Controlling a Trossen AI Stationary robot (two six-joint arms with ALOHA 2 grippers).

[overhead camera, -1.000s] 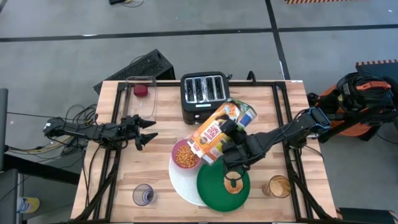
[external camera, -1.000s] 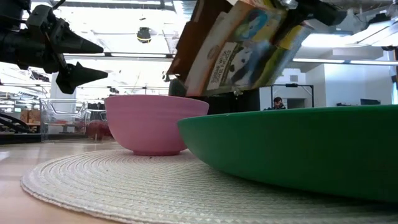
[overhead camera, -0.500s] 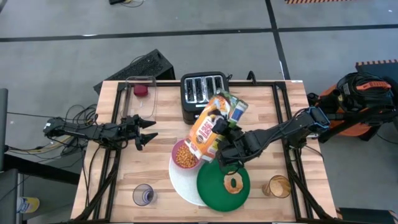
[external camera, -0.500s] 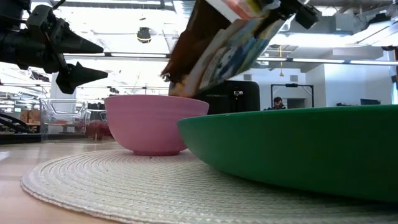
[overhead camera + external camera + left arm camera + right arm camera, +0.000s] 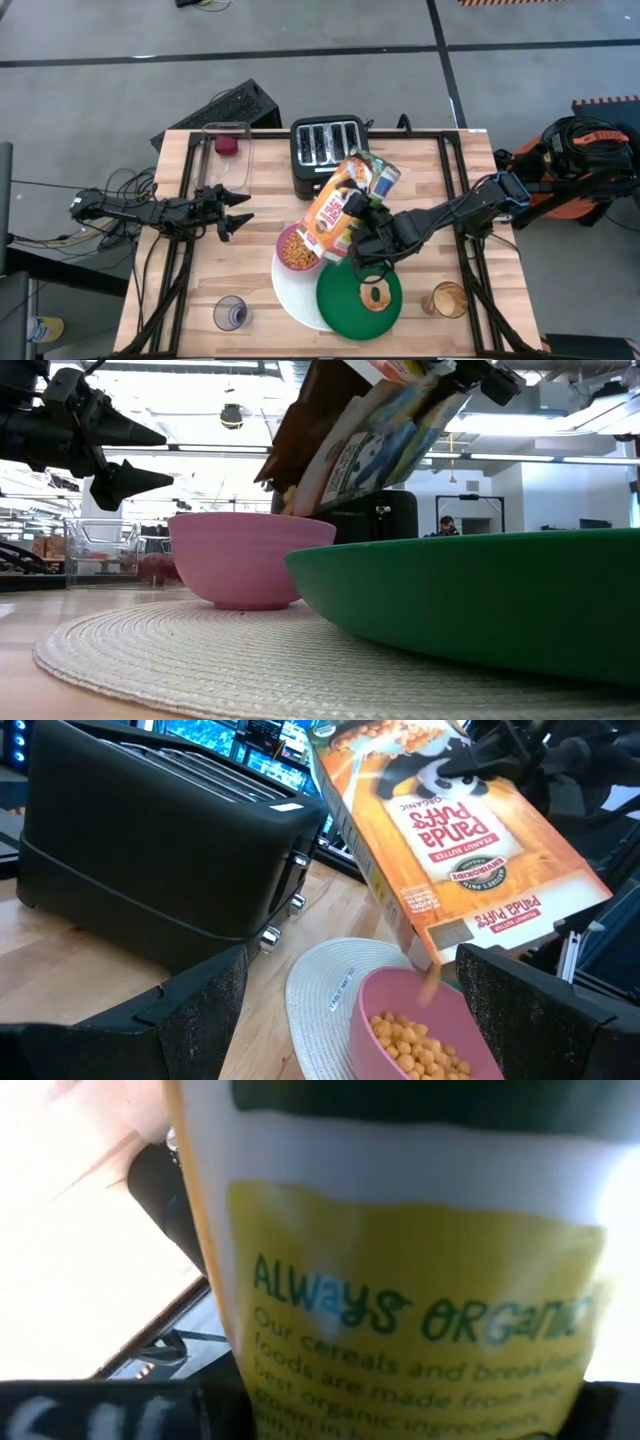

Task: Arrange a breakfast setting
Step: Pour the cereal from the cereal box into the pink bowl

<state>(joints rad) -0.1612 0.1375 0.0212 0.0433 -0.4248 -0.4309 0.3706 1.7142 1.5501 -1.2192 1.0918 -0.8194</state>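
My right gripper [image 5: 364, 232] is shut on an orange cereal box [image 5: 345, 203], tilted with its open end down over the small pink bowl [image 5: 296, 250]. The bowl holds round cereal puffs [image 5: 405, 1038] and stands on a white round woven mat [image 5: 296, 295]. The dark-green plate [image 5: 350, 300] carries the bagel ring [image 5: 377, 296]. A red food piece [image 5: 229, 144] lies in the clear container. An empty tumbler [image 5: 230, 313] and a tumbler of orange drink [image 5: 447, 298] stand near the front. My left gripper [image 5: 240, 210] is open and empty, at the left. No spoon shows. My right gripper holds the cereal box by its broad front and back faces about midway along its length, coming level from the table's right. The box is lifted clear and tilted, its open top [image 5: 430, 955] lowest, just above the bowl. One finger shows against the box's front face.
The black four-slot toaster [image 5: 327, 148] stands just behind the box at the far middle. The clear rectangular container [image 5: 228, 152] is at the far left. Bare wood lies between my left gripper and the bowl and at the table's right side.
My right gripper has drawn back a little toward the far edge, off the bagel, and has tipped the cereal box steeper, its closed end rising and its open end staying over the bowl. Puffs are falling from the box into the bowl.
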